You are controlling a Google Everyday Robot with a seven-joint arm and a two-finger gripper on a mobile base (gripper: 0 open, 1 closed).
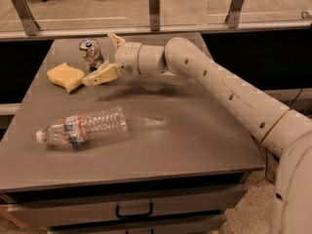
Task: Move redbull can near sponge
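1. The slim silver metal redbull can (91, 53), with dark markings and a pull-tab top, stands upright just behind and right of the sponge (66, 76). It is near the sponge but apart from it.
2. The sponge is a flat pale yellow foam pad with wavy edges.
3. The cream tool (100, 58) hovers right of the sponge with its jaws spread wide, gripping nothing. The can sits close by its fingers (103, 75).
4. A clear, ribbed plastic water bottle (83, 127) with a red label lies on its side in front of the sponge.
5. The counter (195, 145) is matte grey, with a drawer (134, 210) below it. Metal posts (154, 8) and glass stand behind the sponge.
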